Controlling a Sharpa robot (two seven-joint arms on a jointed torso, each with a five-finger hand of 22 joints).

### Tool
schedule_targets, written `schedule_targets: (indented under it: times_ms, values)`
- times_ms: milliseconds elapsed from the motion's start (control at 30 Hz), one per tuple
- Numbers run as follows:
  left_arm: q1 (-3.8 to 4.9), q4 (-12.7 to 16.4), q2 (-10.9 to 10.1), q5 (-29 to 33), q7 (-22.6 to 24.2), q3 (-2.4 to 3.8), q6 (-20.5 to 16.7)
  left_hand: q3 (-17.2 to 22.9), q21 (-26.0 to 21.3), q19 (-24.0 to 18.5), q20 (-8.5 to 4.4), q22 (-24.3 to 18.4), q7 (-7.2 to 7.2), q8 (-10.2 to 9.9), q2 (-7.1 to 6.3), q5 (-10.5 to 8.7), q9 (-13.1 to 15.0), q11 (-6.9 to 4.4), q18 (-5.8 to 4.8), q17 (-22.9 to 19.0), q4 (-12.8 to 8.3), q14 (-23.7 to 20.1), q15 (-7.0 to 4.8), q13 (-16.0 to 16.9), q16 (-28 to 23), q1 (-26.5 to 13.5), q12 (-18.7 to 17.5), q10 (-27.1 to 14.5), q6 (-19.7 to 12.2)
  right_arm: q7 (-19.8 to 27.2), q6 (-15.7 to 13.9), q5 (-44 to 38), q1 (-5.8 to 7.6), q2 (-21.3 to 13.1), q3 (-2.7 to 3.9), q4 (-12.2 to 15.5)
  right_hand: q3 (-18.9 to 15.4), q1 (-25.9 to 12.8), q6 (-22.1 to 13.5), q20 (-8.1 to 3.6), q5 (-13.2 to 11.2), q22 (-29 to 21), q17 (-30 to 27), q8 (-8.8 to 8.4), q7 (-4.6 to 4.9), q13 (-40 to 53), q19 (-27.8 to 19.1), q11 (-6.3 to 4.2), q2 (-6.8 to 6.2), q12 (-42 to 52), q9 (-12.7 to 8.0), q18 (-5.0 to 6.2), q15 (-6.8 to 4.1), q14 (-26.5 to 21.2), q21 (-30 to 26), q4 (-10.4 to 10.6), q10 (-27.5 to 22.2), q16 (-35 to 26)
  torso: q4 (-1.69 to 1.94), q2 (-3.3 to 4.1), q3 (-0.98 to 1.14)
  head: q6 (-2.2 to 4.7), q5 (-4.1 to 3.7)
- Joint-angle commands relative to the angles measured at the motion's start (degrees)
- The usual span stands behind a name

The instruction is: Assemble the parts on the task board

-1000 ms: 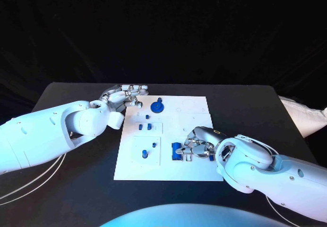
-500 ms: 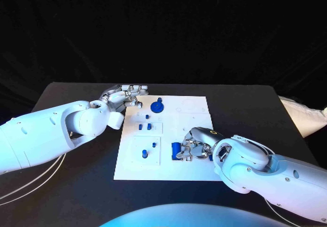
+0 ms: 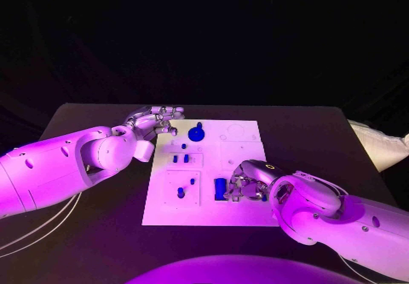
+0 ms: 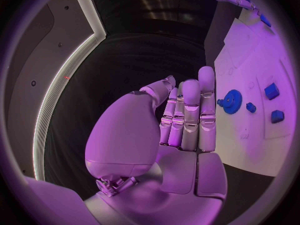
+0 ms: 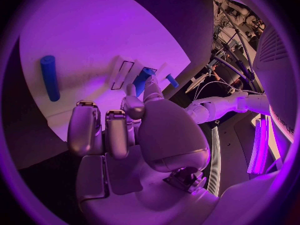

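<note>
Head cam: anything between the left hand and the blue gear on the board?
Nothing. In the head view, only bare white task board separates the left hand from the blue gear; the left wrist view agrees.

Blue parts [image 3: 220, 188] lie on the white task board [image 3: 243, 216], which rests on a black desk [image 3: 102, 236] beside silver hands [image 3: 158, 121]

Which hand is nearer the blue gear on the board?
Left. The left hand hovers just beside the blue gear at the task board's far corner; the right hand is at the near half.
</note>
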Motion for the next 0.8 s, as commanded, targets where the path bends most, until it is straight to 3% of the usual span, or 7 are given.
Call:
schedule_targets:
  times_ms: [33, 167, 367, 400, 533, 800]
  values:
    - [0.01, 0.1, 0.0, -0.2, 0.2, 0.04, 1.0, -0.3, -0.3, -0.5, -0.09, -0.1, -0.01, 0.0, 0.41, 0.1, 0.0, -0.01, 0.55, -0.1, -0.2, -0.4, 0.12, 0.0, -0.1, -0.2, 0.3, -0.2, -0.3, -1.1, -1.5, 0.3, -0.08, -1.6, 0.28, 1.3, -0.4, -1.2, 0.2, -0.08, -0.1, 0.0, 2.4, -0.06, 0.02, -0.2, 0.1, 0.0, -0.68, 0.0, 0.1, -1.05, -0.44, 3.6, 0.2, 0.7, 0.4, 0.2, -0.01, 0.02, -0.01, 0.05, -0.21]
    - [0.0, 0.1, -0.1, -0.2, 0.2, 0.04, 0.9, -0.3, -0.3, -0.5, -0.09, -0.1, -0.01, 0.0, 0.41, 0.1, 0.0, -0.01, 0.55, -0.1, -0.2, -0.4, 0.12, 0.0, -0.1, -0.2, 0.3, -0.2, -0.3, -1.2, -2.6, 1.9, 0.04, -4.4, 0.81, 2.9, -0.4, -2.0, -0.9, 0.02, 0.5, -0.1, 2.1, -0.99, 0.44, -0.4, 0.1, 0.31, -0.78, -0.4, -0.2, -1.06, -0.24, 3.6, 0.1, 1.3, 0.2, 0.0, -0.08, -0.02, -0.03, 0.13, -0.59]
    - [0.0, 0.2, -0.2, -0.2, 0.2, 0.03, 0.9, -0.3, -0.3, -0.5, -0.09, -0.1, -0.01, 0.0, 0.41, 0.1, 0.0, -0.01, 0.55, -0.1, -0.2, -0.4, 0.12, 0.0, -0.1, -0.2, 0.3, -0.2, -0.3, -1.5, -1.7, 1.7, 0.71, -8.7, 1.12, 2.7, 1.1, -1.0, -1.3, 0.2, 1.9, 0.2, 2.4, -2.19, 0.62, -0.6, 0.2, 0.47, 0.78, -1.0, -0.6, -1.09, -0.07, 3.6, 0.2, 1.4, -0.1, 0.1, -0.08, -0.04, -0.14, 0.29, -1.14]
    - [0.0, 0.2, -0.2, -0.2, 0.2, 0.03, 0.9, -0.3, -0.3, -0.5, -0.09, -0.1, -0.01, 0.0, 0.41, 0.1, 0.0, -0.01, 0.55, -0.1, -0.2, -0.4, 0.12, 0.0, -0.1, -0.2, 0.3, -0.2, -0.3, -1.5, -1.3, 1.6, 0.79, -9.4, 1.15, 2.4, 1.2, -0.9, -1.2, 0.21, 2.2, 0.2, 2.4, -2.34, 0.64, -0.7, 0.2, 0.48, 0.78, -1.1, -0.7, -1.09, -0.05, 3.6, 0.2, 1.3, -0.2, 0.1, -0.11, -0.04, -0.19, 0.28, -1.2]
    - [0.0, 0.3, -0.4, -0.2, 0.3, 0.03, 0.8, -0.3, -0.3, -0.5, -0.09, -0.1, -0.01, 0.0, 0.41, 0.1, 0.0, -0.01, 0.55, -0.1, -0.2, -0.4, 0.12, 0.0, -0.1, -0.2, 0.3, -0.2, -0.3, -1.6, -0.4, 1.0, 0.8, -11.2, 1.18, 1.8, 1.1, -1.0, -1.0, 0.23, 2.5, 0.3, 2.5, -2.5, 0.67, -0.6, 0.2, 0.51, 0.52, -1.1, -0.7, -1.1, -0.03, 3.6, 0.3, 1.5, -0.2, 0.2, -0.16, 0.03, -0.07, 0.24, -1.55]
    - [0.0, 0.3, -0.4, -0.2, 0.3, 0.03, 0.9, -0.3, -0.3, -0.5, -0.09, -0.1, -0.01, 0.0, 0.41, 0.1, 0.0, -0.01, 0.55, -0.1, -0.2, -0.4, 0.12, 0.0, -0.1, -0.2, 0.3, -0.2, -0.3, -1.6, 0.9, -0.6, 0.27, -12.4, 1.19, 1.0, 0.9, -1.9, -0.4, 0.27, 2.6, 0.3, 2.4, -2.77, 0.64, -0.8, 0.2, 0.52, -0.1, -1.5, -0.7, -1.11, -0.01, 3.6, 0.3, 2.2, -0.2, 0.1, -0.08, -0.01, -0.14, 0.36, -1.92]
